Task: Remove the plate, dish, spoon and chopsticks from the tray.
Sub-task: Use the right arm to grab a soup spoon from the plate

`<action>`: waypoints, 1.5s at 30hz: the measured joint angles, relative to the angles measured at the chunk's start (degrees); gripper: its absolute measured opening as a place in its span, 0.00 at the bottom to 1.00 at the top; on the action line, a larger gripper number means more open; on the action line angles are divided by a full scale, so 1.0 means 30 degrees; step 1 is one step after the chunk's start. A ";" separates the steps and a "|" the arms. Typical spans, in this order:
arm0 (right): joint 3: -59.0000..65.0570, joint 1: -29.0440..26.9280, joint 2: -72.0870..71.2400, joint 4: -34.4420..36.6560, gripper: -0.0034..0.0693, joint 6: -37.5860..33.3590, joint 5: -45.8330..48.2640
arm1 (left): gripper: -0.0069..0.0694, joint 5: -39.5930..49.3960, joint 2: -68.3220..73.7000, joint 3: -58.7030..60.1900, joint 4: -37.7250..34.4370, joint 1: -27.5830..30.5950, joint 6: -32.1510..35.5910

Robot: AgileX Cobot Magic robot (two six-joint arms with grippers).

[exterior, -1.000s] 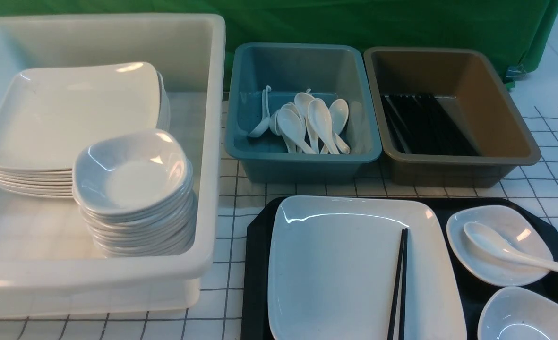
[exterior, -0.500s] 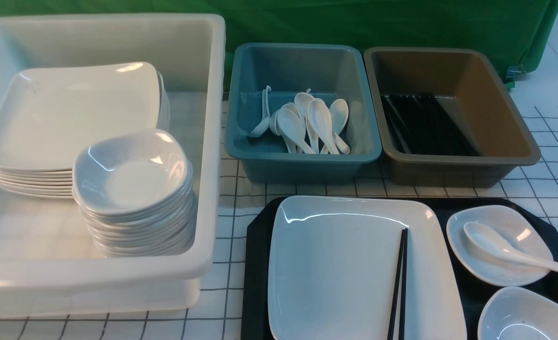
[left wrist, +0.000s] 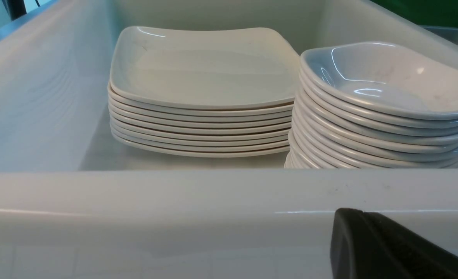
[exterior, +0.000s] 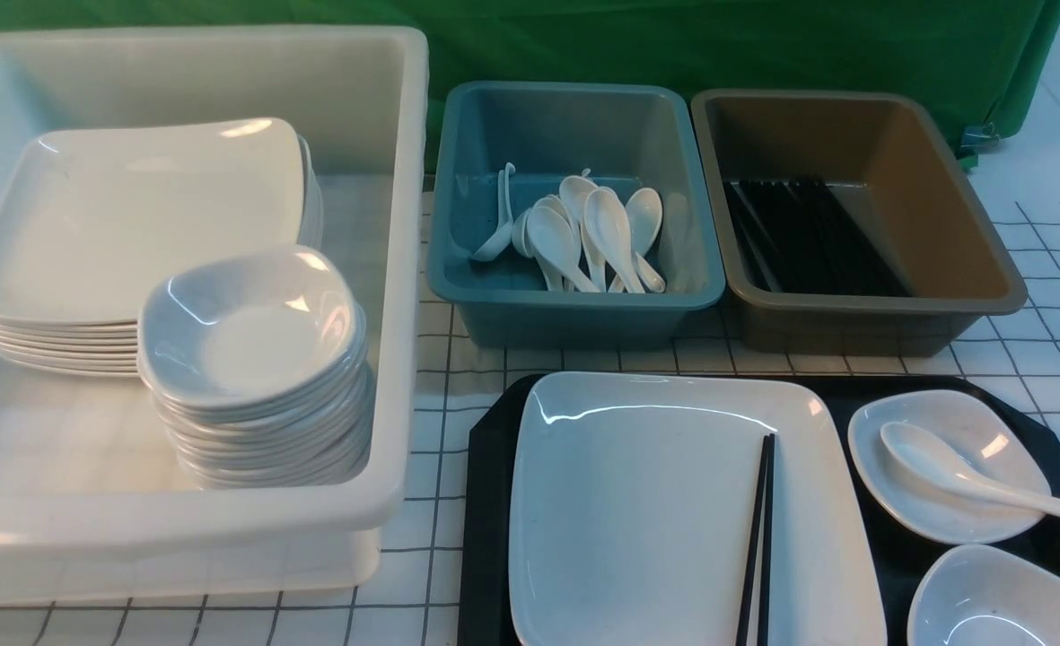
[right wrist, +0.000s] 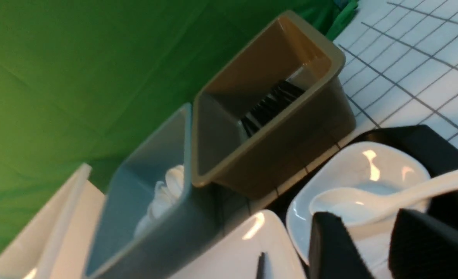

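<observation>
The black tray [exterior: 486,502] lies at the front right. On it the large white plate [exterior: 637,502] carries the black chopsticks [exterior: 757,547] along its right side. Right of the plate a small white dish [exterior: 987,431] holds the white spoon [exterior: 933,462], handle pointing right. My right gripper [right wrist: 368,223] is open and empty, hovering just short of the spoon [right wrist: 353,203] and its dish [right wrist: 388,166]. My left gripper [left wrist: 353,217] is shut, empty, low in front of the white tub's near wall [left wrist: 174,201].
A second small dish [exterior: 987,606] sits at the tray's front right. The white tub [exterior: 404,269] holds stacks of plates [exterior: 135,215] and dishes [exterior: 251,332]. Behind the tray stand a teal bin [exterior: 574,309] of spoons and a brown bin [exterior: 871,318] of chopsticks.
</observation>
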 joint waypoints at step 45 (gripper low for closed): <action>-1.9249 0.0149 2.9478 -0.6968 0.58 -1.5418 1.6080 | 0.10 0.0000 0.0000 0.0000 0.0000 0.0000 0.0000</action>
